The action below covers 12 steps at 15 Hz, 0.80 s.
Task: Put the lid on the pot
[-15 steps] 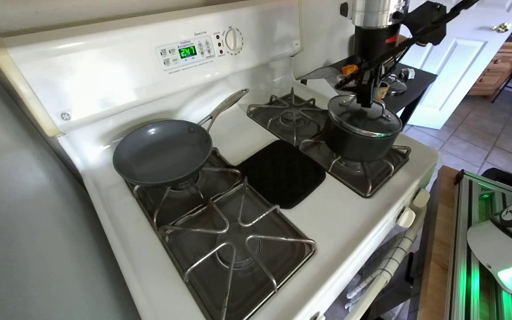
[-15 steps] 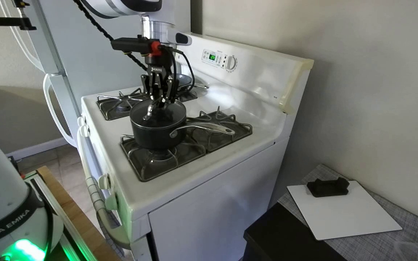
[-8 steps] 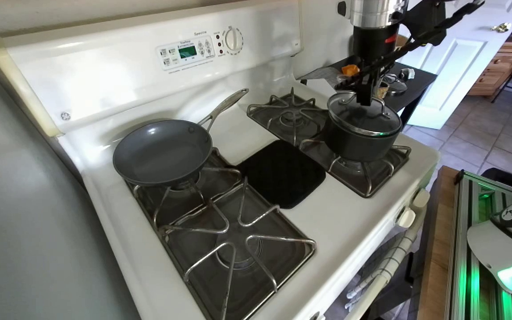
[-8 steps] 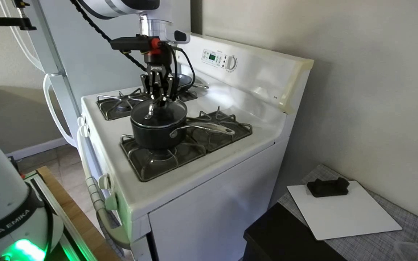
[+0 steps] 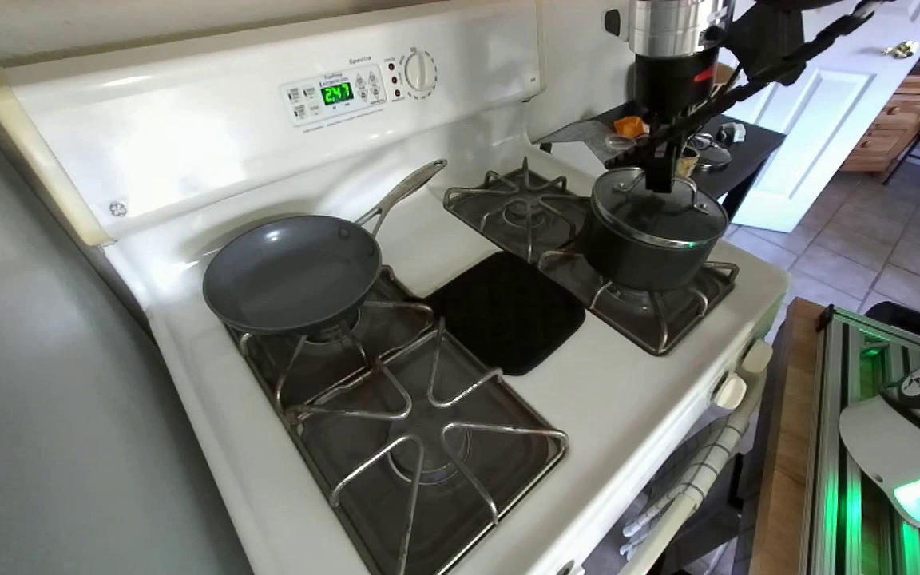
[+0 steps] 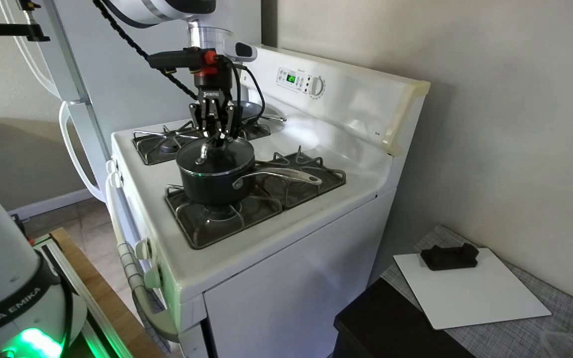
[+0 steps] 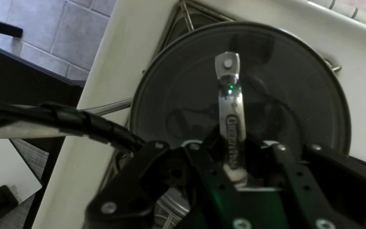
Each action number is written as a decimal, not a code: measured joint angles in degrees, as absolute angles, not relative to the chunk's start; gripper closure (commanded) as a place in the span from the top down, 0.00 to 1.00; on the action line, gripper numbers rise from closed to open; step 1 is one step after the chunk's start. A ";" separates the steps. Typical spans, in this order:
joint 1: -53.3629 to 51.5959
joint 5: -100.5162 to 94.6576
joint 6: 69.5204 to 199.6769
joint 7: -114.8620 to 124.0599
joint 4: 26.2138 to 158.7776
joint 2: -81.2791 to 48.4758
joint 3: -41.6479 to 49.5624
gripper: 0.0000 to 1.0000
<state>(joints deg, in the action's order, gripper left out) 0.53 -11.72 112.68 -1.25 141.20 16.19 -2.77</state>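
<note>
Lid (image 6: 237, 160) in tool (image 6: 216, 139) over pot

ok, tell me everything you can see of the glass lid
The round, see-through glass lid has a thin metal rim and an arched, shiny metal handle across its top, stamped with lettering that seems to read GREENPAN; one handle end shows a round fastener. It is roughly level over the deep, dark grey-black, round pot; whether it is fully seated I can't tell. The black fingers flank the handle and appear to grip it.
</note>
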 measured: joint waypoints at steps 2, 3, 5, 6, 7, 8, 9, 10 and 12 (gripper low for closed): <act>0.47 -11.87 112.67 -1.23 141.10 16.01 -2.84 0.00; 0.47 -11.98 112.66 -1.18 141.03 15.86 -2.88 0.00; 0.47 -12.39 112.66 -0.98 140.90 15.43 -2.90 0.00; 0.47 -12.62 112.66 -0.81 140.86 15.20 -2.90 0.00; 0.47 -12.75 112.66 -0.64 140.84 14.98 -2.90 0.00; 0.47 -12.83 112.66 -0.44 140.84 14.75 -2.92 0.00; 0.44 -12.89 112.66 -0.26 140.79 14.53 -2.95 0.00; 0.43 -12.94 112.66 -0.11 140.72 14.33 -2.99 0.00; 0.42 -13.01 112.46 0.01 140.44 14.03 -3.02 0.27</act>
<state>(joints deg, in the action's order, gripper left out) 0.42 -13.01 112.46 0.01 140.44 14.03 -3.02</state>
